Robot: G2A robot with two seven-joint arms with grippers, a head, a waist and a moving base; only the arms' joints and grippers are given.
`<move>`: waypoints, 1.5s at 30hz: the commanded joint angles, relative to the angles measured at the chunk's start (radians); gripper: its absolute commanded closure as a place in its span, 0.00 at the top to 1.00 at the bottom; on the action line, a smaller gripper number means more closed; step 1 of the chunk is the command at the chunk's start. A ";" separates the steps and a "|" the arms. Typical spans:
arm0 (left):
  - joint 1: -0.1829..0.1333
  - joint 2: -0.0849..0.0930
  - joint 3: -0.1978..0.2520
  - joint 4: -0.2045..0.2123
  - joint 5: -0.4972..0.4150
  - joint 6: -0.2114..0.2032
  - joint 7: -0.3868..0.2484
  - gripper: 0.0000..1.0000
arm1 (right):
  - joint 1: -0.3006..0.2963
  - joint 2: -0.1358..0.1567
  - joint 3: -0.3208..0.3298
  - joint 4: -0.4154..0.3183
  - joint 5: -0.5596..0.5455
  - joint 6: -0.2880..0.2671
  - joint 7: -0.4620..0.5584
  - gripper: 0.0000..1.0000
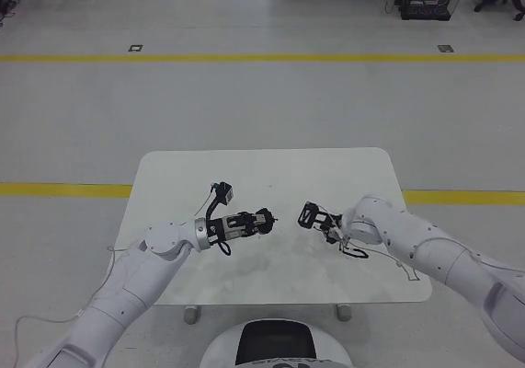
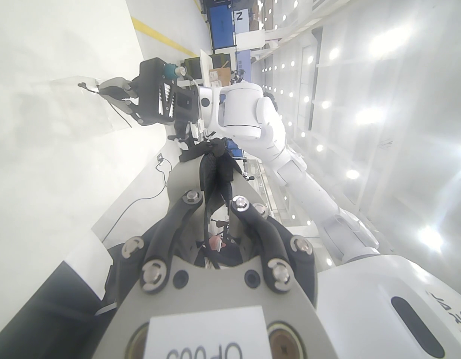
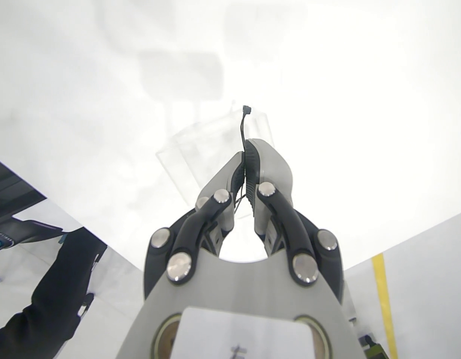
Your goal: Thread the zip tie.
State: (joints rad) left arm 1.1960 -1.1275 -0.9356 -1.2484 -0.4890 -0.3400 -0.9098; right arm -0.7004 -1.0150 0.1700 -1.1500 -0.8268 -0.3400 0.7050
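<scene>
The right gripper (image 3: 246,145) is clenching its jaws on the zip tie (image 3: 242,125), a thin black strip whose head end is sticking out past the fingertips above the white tabletop (image 1: 262,175). The left gripper (image 1: 268,219) is hovering near it and facing it, jaws pressed together. I cannot tell whether they are pinching anything.

The zip tie (image 3: 242,128) is coloured black. The worktop (image 1: 262,175) is seen white, the floor (image 1: 262,101) pale grey, crossed by 2 yellow stripes (image 1: 244,58). The right tool (image 3: 246,151) is finished grey and black.
</scene>
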 commanded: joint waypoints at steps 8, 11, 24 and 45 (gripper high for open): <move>0.000 0.000 0.000 0.000 0.000 0.000 0.000 0.00 | -0.008 -0.030 0.000 0.039 -0.003 0.000 0.002 0.00; 0.000 0.000 0.000 0.000 0.000 0.000 0.000 0.00 | -0.009 -0.038 0.000 0.051 -0.006 0.000 0.007 0.14; 0.000 0.000 0.000 0.000 0.000 0.000 0.000 0.00 | -0.011 -0.058 0.000 0.082 -0.011 0.000 0.009 0.16; 0.000 0.000 0.000 0.000 0.000 0.000 0.000 0.00 | -0.024 -0.083 0.000 0.126 -0.019 0.000 0.006 0.13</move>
State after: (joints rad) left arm 1.1960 -1.1275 -0.9356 -1.2484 -0.4890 -0.3400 -0.9098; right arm -0.7246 -1.0963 0.1700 -1.0268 -0.8479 -0.3400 0.7108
